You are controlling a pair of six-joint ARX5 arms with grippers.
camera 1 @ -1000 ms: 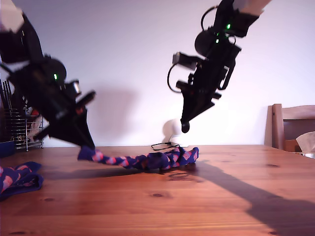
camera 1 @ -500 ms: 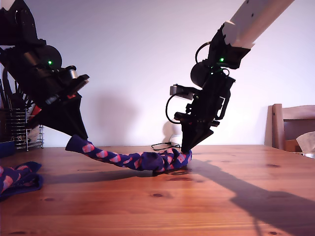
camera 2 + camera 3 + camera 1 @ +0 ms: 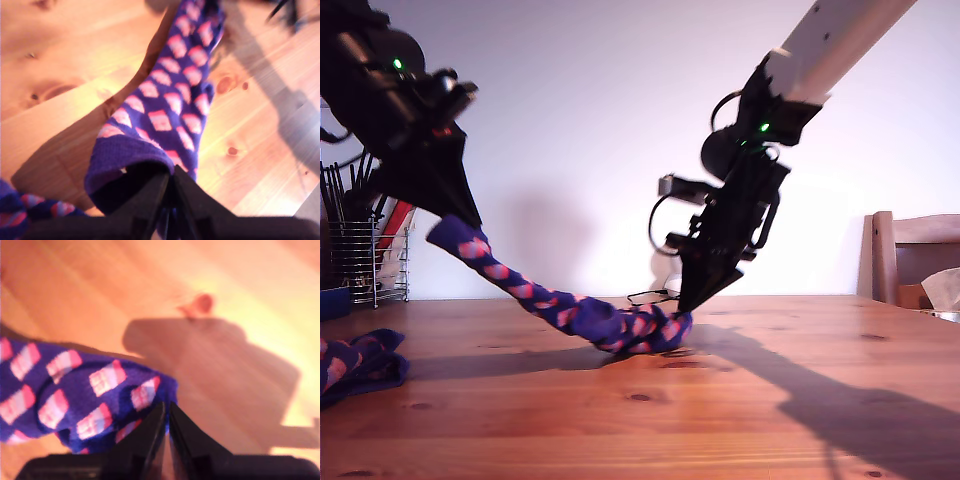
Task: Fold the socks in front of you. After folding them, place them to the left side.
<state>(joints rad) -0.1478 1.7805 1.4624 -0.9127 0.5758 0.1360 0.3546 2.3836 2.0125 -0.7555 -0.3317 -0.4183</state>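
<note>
Nearest, the other sock (image 3: 358,365) is bunched flat at the table (image 3: 640,420) edge on the exterior view's left, parked there and untouched while we work this one

The sock (image 3: 560,310) in hand is strung between both arms so it can be doubled over. Our first hand (image 3: 455,222) is clamped on its cuff (image 3: 125,155) and holds that end up in the air; the fabric slopes down from it to the table middle. Our second hand (image 3: 682,306) has its jaws pressed together at the toe end (image 3: 100,400), tip just at the fabric, probably pinning it as the anchor for the fold; whether cloth is actually caught between the jaws we can't tell

Versus half a second ago: cuff end is clearly higher, slope steeper, less sock lying on the wood. Second hand barely shifted, toe end slightly more bunched. A second ago that hand was still up off the sock

Far side: wire rack (image 3: 360,260) and chair (image 3: 910,255), not in play
</note>
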